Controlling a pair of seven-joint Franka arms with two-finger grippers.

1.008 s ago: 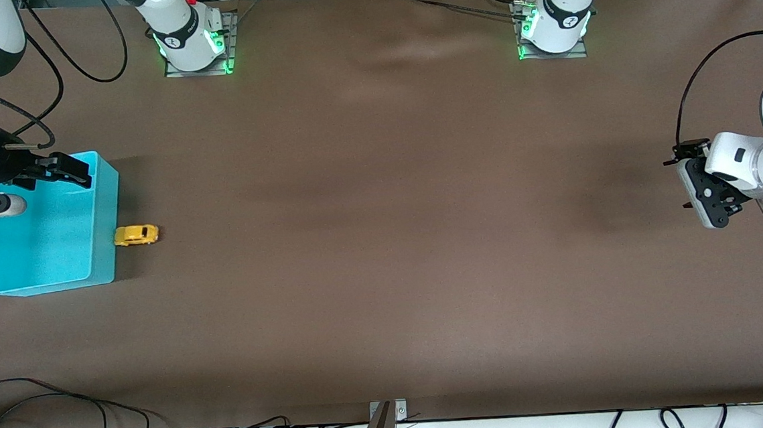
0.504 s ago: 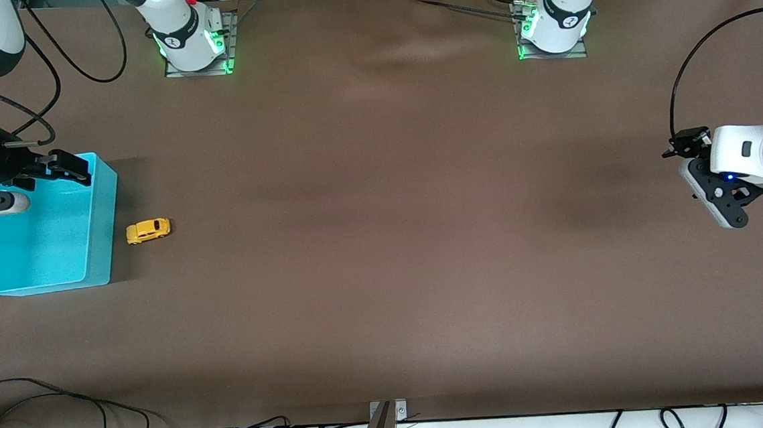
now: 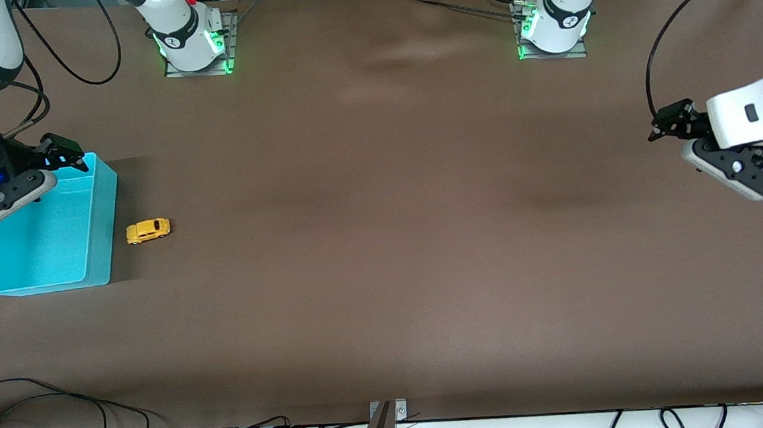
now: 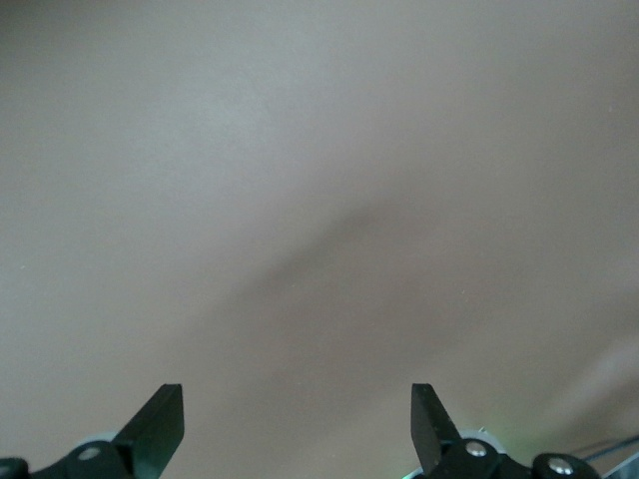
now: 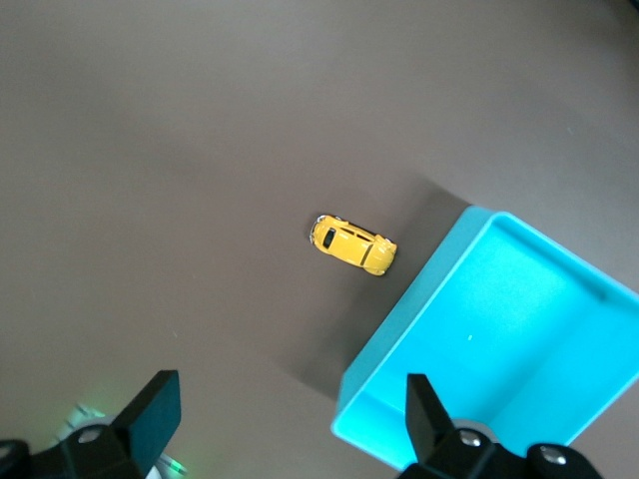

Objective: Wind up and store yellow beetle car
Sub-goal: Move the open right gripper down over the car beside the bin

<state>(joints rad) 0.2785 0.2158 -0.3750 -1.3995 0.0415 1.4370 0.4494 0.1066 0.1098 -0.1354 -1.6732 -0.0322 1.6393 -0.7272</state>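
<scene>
The table (image 3: 383,241) is showing a matt brown covering that looks like cloth or paper, lying with soft ripples near the arm bases. The yellow car (image 3: 148,230) is gleaming faintly, like glossy painted metal or plastic, with dark shiny windows. The bin (image 3: 101,213) is looking like smooth turquoise plastic with a slight sheen on its walls. The right gripper (image 3: 63,154) and left gripper (image 3: 667,125) are showing matt black plastic fingers, with glossy white shells on the arms.
</scene>
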